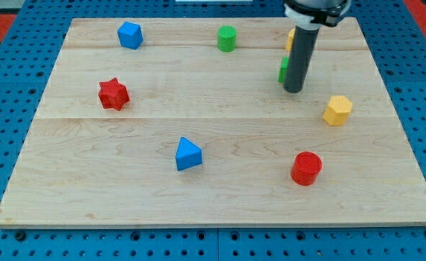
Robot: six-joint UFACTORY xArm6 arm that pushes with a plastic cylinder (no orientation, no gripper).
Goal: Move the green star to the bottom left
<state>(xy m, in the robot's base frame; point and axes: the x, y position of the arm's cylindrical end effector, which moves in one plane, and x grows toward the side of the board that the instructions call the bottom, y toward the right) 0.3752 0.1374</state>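
While our rod (pixel 300 54) stands near the board's (pixel 213 210) top right corner, our tip (pixel 293 90) touches down just right of the green star (pixel 282 69), mostly hidden behind it; a yellow block (pixel 290 38) peeks out above, a yellow hexagon (pixel 337 110) sits nearby

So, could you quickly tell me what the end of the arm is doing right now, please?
No claw: the arm ends in a rod, holding nothing.
My tip rests on the board, right beside a green block, mostly hidden behind the rod.
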